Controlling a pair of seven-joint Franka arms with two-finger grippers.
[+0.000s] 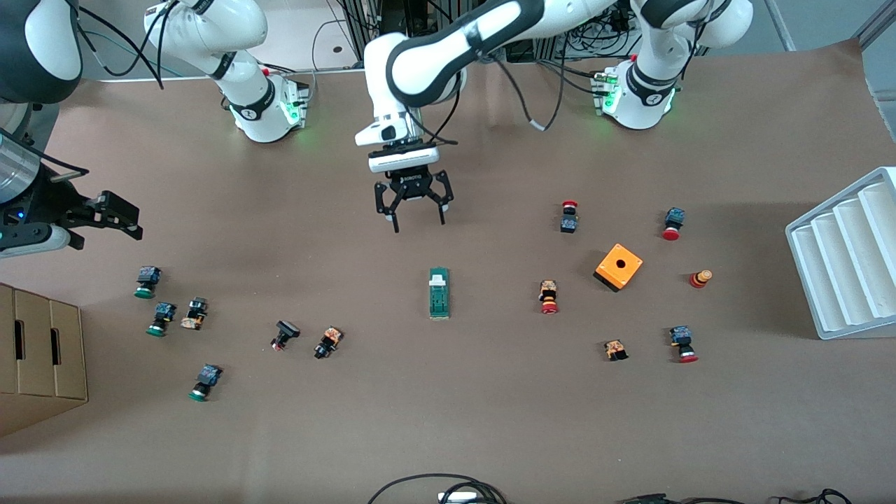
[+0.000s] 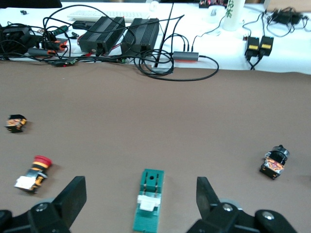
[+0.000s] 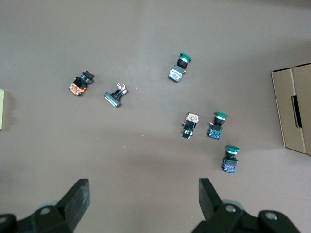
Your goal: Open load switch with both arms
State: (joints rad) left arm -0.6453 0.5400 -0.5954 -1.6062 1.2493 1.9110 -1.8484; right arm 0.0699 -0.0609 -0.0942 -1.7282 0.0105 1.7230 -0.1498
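The load switch [image 1: 439, 292], a narrow dark-green block with a white piece on top, lies flat at the middle of the table. My left gripper [image 1: 419, 225] hangs open above the table, just on the robots' side of the switch. In the left wrist view the switch [image 2: 150, 199] shows between the spread fingers of the left gripper [image 2: 140, 187], untouched. My right gripper [image 1: 112, 227] is up in the air at the right arm's end of the table, open and empty. The right wrist view shows this gripper [image 3: 143, 187] over bare table.
Green-capped push buttons [image 1: 147, 281] lie at the right arm's end beside a cardboard box [image 1: 38, 357]. Red-capped buttons [image 1: 549, 296] and an orange cube box [image 1: 619, 267] lie toward the left arm's end, with a white rack [image 1: 843, 255] at that table edge.
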